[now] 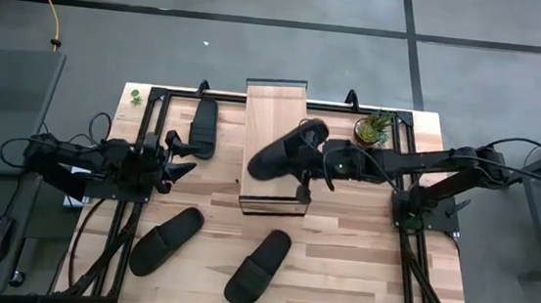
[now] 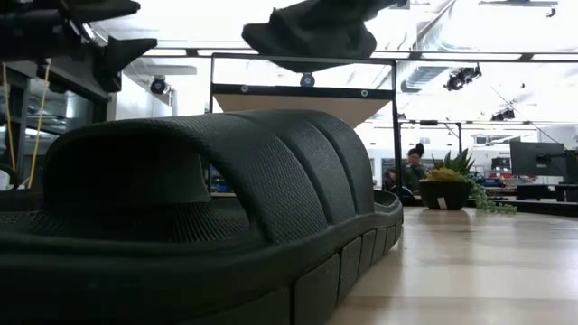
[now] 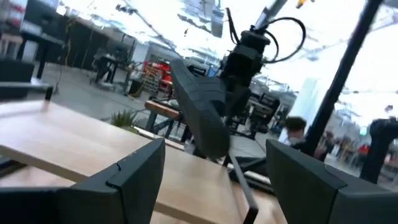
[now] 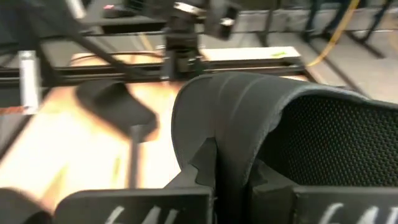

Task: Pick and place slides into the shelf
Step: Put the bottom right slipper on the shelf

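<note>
Your left gripper (image 1: 180, 155) is sitting near the table's (image 1: 359, 267) left edge, fingers spread wide around nothing, beside one slide (image 1: 203, 127) lying flat. Two more slides (image 1: 165, 240) are lying by the front edge. Your right gripper (image 1: 308, 153) is clamping the fourth slide's (image 1: 285, 151) strap, hanging it tilted over the shelf (image 1: 277, 103).

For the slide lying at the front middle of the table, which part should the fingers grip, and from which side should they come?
Grip the wide ribbed strap of the front-middle slide, coming from above. The slide lies flat, sole down, pointing diagonally, so its strap arches over the footbed and one finger can probably slip under it. The right gripper holds another slide over the shelf by its strap in just this way.
</note>
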You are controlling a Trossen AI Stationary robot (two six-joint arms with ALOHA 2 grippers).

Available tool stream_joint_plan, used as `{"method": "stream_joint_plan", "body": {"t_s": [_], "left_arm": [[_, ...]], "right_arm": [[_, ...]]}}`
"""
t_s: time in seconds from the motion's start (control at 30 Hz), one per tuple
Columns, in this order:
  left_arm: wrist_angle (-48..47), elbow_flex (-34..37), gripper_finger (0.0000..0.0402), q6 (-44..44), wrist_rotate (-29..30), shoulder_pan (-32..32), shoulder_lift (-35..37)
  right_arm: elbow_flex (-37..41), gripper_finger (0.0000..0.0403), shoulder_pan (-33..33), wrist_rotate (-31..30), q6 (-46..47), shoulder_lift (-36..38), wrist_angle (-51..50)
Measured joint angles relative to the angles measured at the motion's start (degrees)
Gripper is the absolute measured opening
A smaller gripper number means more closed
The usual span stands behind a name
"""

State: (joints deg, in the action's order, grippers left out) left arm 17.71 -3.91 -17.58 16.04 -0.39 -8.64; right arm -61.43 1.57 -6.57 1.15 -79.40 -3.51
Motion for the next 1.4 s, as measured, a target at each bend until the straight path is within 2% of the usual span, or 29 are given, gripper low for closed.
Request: {"method": "stream_joint_plan", "body": {"t_s": [0.17, 0.3, 0.73, 0.87, 1.07, 1.4], "left_arm": [[0.2, -4.3, 0.0262, -2.8, 2.7, 0.0, -4.9], [0.3, -9.5, 0.0262, -3.1, 4.9, 0.0, -11.5], [2.3, -25.9, 0.0262, -0.8, 6.9, 0.1, -44.1], [2.3, -29.6, 0.0262, -0.9, 5.6, 0.1, -51.5], [2.2, -32.1, 0.0262, -1.0, 5.4, 0.1, -56.8], [2.4, -32.2, 0.0262, -2.2, 5.9, 0.1, -57.6]], "right_arm": [[0.0, 0.0000, -1.2, -0.9, -2.9, 0.0, 1.2], [0.0, 0.0000, -1.2, -0.1, -4.1, 0.0, 1.2], [0.3, 0.0000, -1.2, 0.8, -7.8, 0.0, 1.6], [0.3, 0.0000, -1.2, 0.8, -7.7, 0.0, 1.6], [0.4, 0.0000, -1.2, 1.1, -8.2, 0.0, 1.6], [0.4, 0.0000, -1.2, 0.6, -9.1, 0.0, 4.0]]}}
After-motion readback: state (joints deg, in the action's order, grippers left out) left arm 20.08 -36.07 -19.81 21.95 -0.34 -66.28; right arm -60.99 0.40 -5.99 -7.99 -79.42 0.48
